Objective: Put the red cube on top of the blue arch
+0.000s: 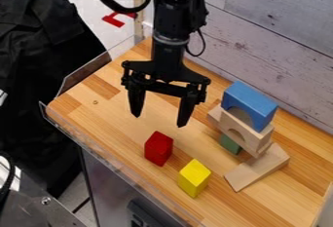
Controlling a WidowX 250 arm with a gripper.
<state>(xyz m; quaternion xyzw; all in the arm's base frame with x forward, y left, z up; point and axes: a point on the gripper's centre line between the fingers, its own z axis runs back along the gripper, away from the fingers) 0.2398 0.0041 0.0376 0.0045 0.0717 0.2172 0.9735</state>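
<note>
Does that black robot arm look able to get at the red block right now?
Probably yes. Its tool hangs open near the red block, with nothing visible between them. The yellow block stands close by but apart, seemingly leaving room.

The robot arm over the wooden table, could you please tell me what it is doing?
The black gripper hangs open and empty over the table, near the red cube, which stands near the yellow block. The blue arch tops a stack of blocks, with the cube not yet on it.
</note>
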